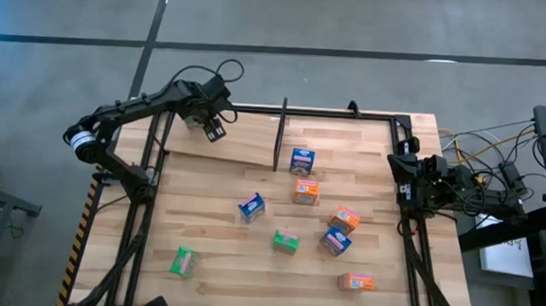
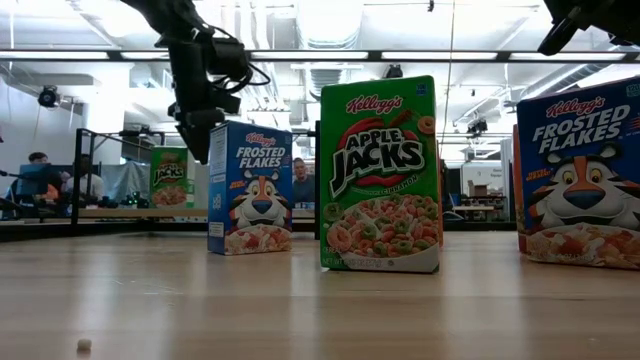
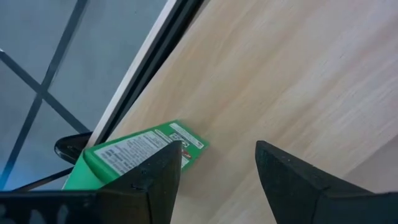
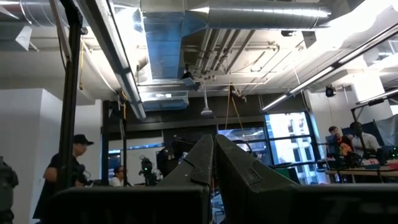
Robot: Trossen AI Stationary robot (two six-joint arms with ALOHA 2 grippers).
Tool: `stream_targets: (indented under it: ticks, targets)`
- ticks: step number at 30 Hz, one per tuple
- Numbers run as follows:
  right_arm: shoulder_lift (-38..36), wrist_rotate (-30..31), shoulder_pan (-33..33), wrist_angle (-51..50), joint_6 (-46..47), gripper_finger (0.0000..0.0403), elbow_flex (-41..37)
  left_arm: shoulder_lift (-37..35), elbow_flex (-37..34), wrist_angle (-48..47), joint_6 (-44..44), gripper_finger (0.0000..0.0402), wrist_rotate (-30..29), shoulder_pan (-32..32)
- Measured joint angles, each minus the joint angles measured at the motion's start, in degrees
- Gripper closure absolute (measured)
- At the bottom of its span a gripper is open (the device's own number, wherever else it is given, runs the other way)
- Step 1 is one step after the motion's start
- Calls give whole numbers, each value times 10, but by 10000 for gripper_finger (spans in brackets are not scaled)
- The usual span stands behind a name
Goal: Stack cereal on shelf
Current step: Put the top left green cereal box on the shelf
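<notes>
Right now my left gripper [image 1: 214, 130] hangs over the shelf's [image 1: 255, 142] far left corner by its black frame, fingers spread with bare plank between them; a green cereal box [image 3: 134, 152] lies just beside one finger [image 3: 152, 183], apart from it. Eight more boxes [image 1: 302, 160] scatter across the table [image 1: 238, 265]. My right gripper [image 4: 213, 163] waits at the right edge, fingers pressed together.

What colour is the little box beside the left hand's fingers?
Green box, clearest in the left wrist view.
</notes>
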Motion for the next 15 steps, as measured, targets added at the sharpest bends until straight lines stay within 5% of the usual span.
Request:
stream_targets:
  ticks: [11, 15]
  targets:
    - [0, 0, 0, 0, -1, 394, 0, -9, 82, -204, -3, 215, 40, -26]
    - [0, 0, 0, 0, -1, 394, 0, -22, 72, -202, 43, 251, 48, -37]
